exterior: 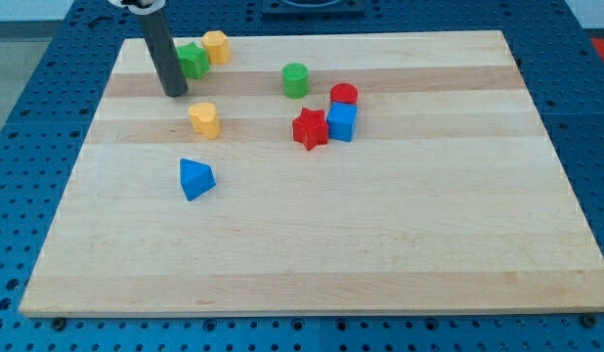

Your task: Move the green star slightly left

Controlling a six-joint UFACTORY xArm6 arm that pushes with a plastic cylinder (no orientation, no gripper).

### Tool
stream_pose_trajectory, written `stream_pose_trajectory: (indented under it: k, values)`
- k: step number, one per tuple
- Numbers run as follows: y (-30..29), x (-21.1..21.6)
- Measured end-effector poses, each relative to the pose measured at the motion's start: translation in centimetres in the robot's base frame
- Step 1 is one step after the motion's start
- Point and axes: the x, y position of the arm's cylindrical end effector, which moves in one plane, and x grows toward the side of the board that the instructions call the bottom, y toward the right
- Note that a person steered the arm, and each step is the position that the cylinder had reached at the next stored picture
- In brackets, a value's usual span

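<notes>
A: Where does my tip [175, 94] sit?
B: Near the wooden board's [380, 244] top-left corner, just left of the green star [194, 61], touching or nearly so; the rod partly hides it.
A: Any claw state?
B: No claw shows, only the rod.
A: Neighbours?
B: A yellow block [216, 46] touches the star's right. Below sits a yellow heart [205, 119]; a blue triangle [195, 179] lies lower

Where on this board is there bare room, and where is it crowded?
Bare: everything below the blue triangle and right of the blue cube. Crowded: the top left, where my tip meets the green star and yellow block.
</notes>
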Motion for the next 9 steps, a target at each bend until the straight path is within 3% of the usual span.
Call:
stream_pose_trajectory:
  k: [3, 7, 9]
  values:
    - [7.9, -4.7]
    - [-2.0, -4.0]
    - [-3.7, -4.0]
